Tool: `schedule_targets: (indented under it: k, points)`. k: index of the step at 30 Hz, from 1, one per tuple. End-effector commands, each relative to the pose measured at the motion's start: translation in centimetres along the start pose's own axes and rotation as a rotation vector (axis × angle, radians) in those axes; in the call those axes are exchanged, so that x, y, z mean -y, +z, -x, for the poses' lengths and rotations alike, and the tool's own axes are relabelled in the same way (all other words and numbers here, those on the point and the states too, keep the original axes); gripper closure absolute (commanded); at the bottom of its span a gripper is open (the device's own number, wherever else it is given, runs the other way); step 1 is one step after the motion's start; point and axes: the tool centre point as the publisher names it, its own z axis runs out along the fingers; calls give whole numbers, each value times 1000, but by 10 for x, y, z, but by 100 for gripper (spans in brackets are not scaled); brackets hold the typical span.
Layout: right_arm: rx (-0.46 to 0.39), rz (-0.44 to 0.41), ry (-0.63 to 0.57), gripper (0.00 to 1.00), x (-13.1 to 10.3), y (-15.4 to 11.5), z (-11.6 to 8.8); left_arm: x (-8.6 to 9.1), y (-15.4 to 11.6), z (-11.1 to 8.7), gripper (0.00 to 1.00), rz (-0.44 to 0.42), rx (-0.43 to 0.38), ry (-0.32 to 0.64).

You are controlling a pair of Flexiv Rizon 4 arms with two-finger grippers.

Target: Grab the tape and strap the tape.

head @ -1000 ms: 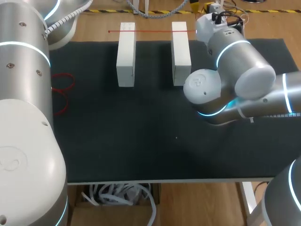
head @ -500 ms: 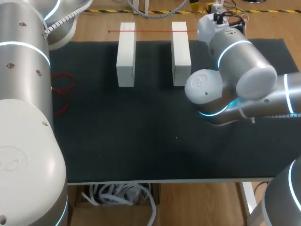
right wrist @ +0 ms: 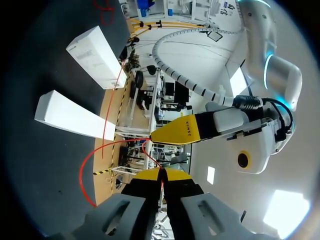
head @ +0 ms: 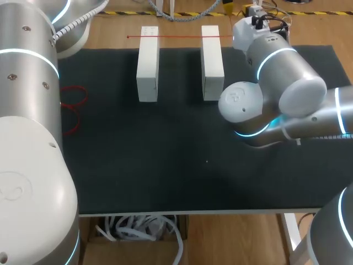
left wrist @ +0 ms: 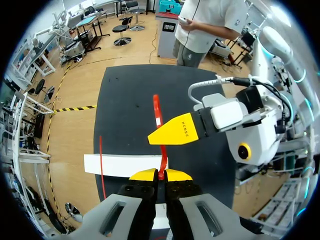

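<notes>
**Both hands pinched on red tape; line laid across blocks**

Head view: the tape (head: 176, 37) is a thin red line, long axis left–right, crossing the far ends of two white blocks (head: 148, 63) on the counter (head: 165, 165). The right arm (head: 287, 83) is at the line's right end and the left arm is the nearer arm. Both hands can be partly made out here.

Left wrist view: the left hand (left wrist: 160, 175) has its tips closed on a red tape strand that leads straight ahead.

Right wrist view: the right hand (right wrist: 160, 174) has its tips closed on the tape, which sags in a loop beside it. The blocks lie ahead. The next pull probably follows the line's axis.
</notes>
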Motion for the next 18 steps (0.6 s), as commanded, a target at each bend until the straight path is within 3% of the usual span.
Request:
schedule_targets:
  k: [1, 18]
  points:
    - [-10, 5, -6, 100, 4, -2, 2, 2, -1, 1, 100, 7, -4, -3]
    - [1, 9, 31, 100, 13, -2, -4, 2, -1, 1, 100, 7, -4, -3]
